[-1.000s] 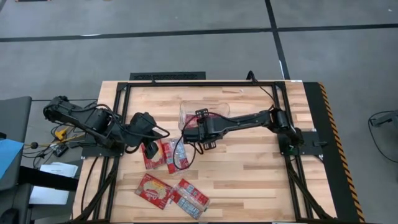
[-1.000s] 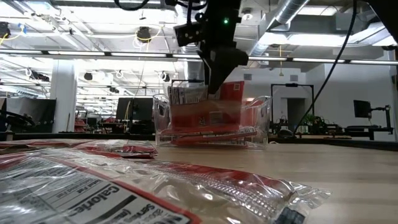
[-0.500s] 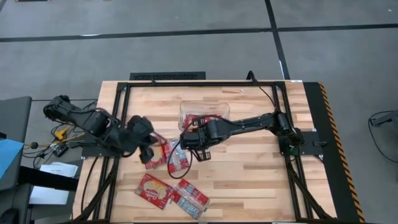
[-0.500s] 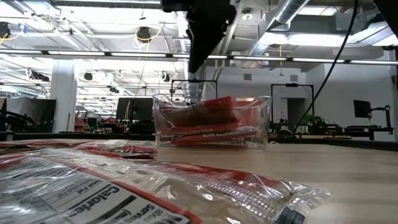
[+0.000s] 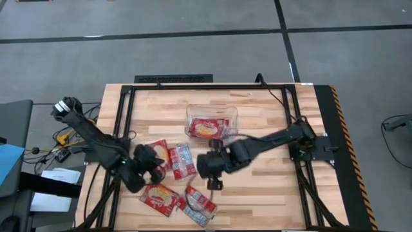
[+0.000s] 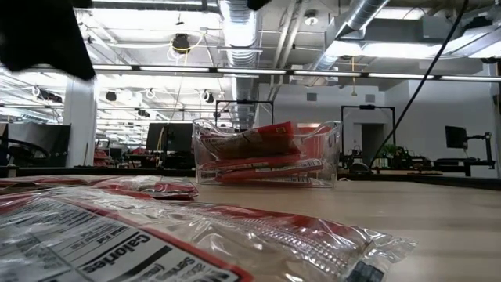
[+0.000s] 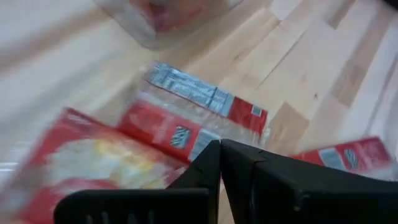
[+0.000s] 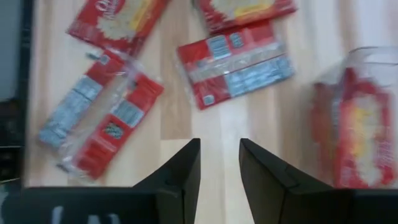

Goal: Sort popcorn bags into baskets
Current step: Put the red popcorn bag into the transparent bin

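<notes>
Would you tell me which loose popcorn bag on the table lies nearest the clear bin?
The bag just below the bin, lying beside another bag; the two remaining bags lie farther away, near the table's front edge.

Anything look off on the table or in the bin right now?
Nothing damaged or spilled. The top bag in the bin lies tilted, one end up against the wall. Four bags lie loose at mixed angles on the table.

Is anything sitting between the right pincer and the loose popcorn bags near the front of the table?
Nothing visible. The right pincer is open and empty over bare wood, with the nearest popcorn bag lying flat just beside it. The clear bin, already holding packets, is behind it. The left pincer is off to the side, over the other bags.
</notes>
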{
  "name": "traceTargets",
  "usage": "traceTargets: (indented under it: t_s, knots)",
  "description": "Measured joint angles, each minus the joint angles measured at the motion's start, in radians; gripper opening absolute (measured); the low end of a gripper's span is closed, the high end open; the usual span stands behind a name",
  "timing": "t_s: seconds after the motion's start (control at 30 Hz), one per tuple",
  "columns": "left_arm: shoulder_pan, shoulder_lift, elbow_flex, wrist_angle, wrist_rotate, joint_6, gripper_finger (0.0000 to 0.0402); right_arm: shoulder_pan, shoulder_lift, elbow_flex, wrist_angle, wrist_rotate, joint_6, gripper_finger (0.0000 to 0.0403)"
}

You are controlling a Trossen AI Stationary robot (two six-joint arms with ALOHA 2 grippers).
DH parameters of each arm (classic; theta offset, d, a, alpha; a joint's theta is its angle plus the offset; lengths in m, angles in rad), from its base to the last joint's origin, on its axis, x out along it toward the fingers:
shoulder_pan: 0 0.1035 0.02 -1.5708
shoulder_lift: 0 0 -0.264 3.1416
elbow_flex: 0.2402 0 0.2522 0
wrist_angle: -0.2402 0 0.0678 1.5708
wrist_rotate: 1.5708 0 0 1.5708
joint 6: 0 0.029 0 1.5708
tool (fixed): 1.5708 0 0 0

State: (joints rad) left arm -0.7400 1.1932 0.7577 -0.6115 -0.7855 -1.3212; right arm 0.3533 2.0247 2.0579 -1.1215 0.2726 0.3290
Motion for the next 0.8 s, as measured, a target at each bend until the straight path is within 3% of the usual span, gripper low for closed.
traceTargets:
  t_s: [0.07,0.13,0.27,0.47,0.67,0.8]
  knots:
    - [0.034,0.028,-0.072,0.149,0.029,0.005,0.0000,0.014,0.000,0.000,0.003,0.105,-0.005,0.0124]
    - [0.063,0.052,-0.117,0.244,0.070,0.005,0.0000,-0.009,0.000,0.000,0.013,0.126,-0.031,0.0111]
    - [0.090,0.090,-0.141,0.301,0.148,0.007,0.0000,-0.107,0.011,-0.006,0.018,0.050,-0.101,0.0075]
    - [0.097,0.117,-0.141,0.318,0.150,0.005,0.0000,-0.232,0.012,-0.094,0.074,0.000,-0.155,0.0010]
    - [0.097,0.118,-0.141,0.319,0.150,-0.009,0.0000,-0.278,0.012,-0.204,0.157,-0.060,-0.180,0.0033]
    - [0.097,0.118,-0.141,0.319,0.149,-0.011,0.0000,-0.299,0.013,-0.272,0.206,-0.070,-0.189,0.0023]
